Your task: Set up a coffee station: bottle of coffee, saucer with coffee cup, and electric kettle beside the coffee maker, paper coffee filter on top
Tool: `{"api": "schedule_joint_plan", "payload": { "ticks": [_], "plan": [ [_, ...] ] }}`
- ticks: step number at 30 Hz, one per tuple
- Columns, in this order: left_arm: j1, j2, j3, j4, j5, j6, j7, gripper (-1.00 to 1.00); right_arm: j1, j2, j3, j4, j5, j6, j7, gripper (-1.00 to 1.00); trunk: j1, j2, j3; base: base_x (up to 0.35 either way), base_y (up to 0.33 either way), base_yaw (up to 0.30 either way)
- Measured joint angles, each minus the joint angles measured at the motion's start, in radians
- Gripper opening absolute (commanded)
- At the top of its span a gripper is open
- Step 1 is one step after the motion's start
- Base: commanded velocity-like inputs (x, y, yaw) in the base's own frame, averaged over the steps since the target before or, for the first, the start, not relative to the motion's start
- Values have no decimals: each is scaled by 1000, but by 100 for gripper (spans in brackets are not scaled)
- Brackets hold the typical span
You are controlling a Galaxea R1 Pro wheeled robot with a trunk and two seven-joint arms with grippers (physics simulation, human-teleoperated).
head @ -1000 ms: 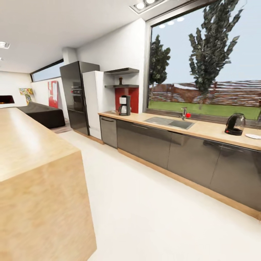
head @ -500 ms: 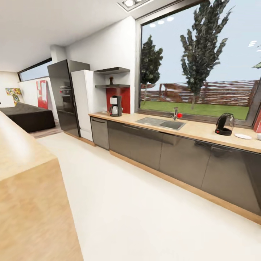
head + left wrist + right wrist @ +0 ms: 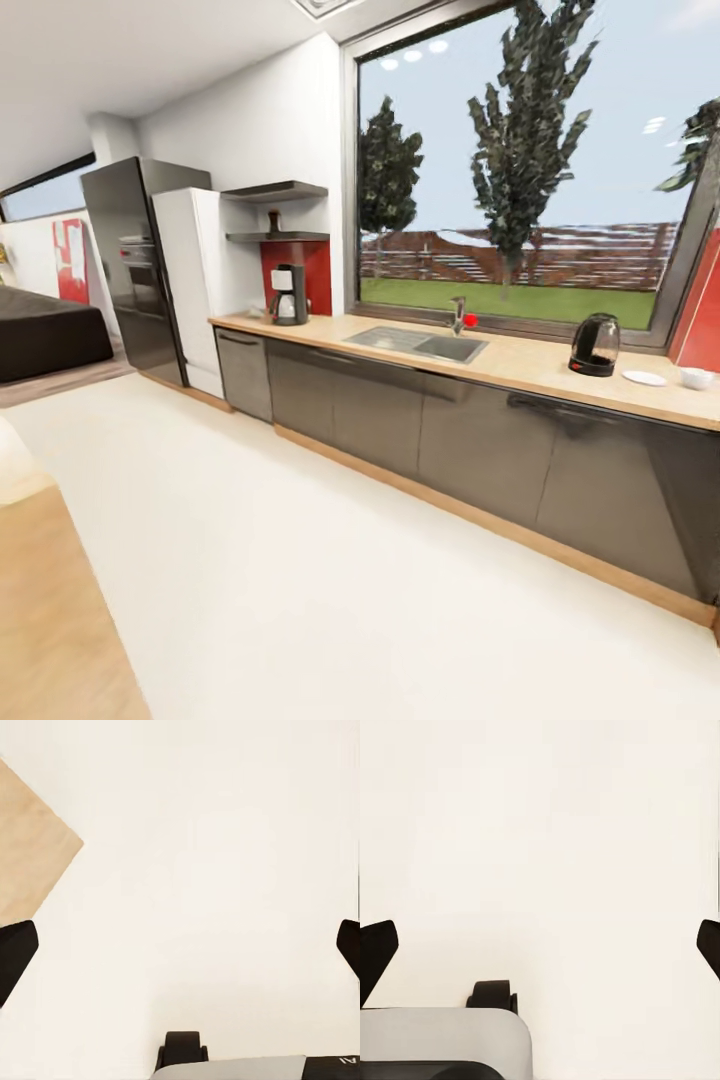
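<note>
The kitchen countertop [image 3: 520, 362] runs under the window above grey cabinet fronts. The coffee maker [image 3: 289, 295] stands at its far left end, below two wall shelves. The bottle of coffee [image 3: 273, 222] stands on the lower shelf above it. Toward the right end of the counter sit the electric kettle [image 3: 596, 346], then the saucer [image 3: 644, 378], then the coffee cup [image 3: 697, 378] beside the saucer. I cannot make out the paper coffee filter. My left gripper [image 3: 180, 952] and right gripper [image 3: 540, 952] hang open over pale floor, holding nothing.
A sink [image 3: 415, 343] with a faucet [image 3: 458, 315] is set in the counter's middle. A black fridge [image 3: 125, 270] and a white cabinet [image 3: 195, 290] stand left of the counter. The tan island [image 3: 40, 600] fills the near left corner. Wide pale floor [image 3: 300, 560] lies ahead.
The camera has swung right and moved on: the counter and appliances have slid left in the picture, the island has mostly left the frame, and the coffee cup has come into view.
</note>
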Motion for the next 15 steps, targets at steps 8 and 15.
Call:
{"api": "schedule_joint_plan", "payload": {
  "ticks": [8, 15],
  "plan": [
    [0, 0, 0, 0, 0, 0, 0, 100, 0, 0, 0, 0, 0, 0, 0, 100, 0, 0, 0, 323, 0, -252],
    [0, 0, 0, 0, 0, 0, 0, 100, 0, 0, 1, 0, 0, 0, 0, 100, 0, 0, 0, 323, 0, -163]
  ]
}}
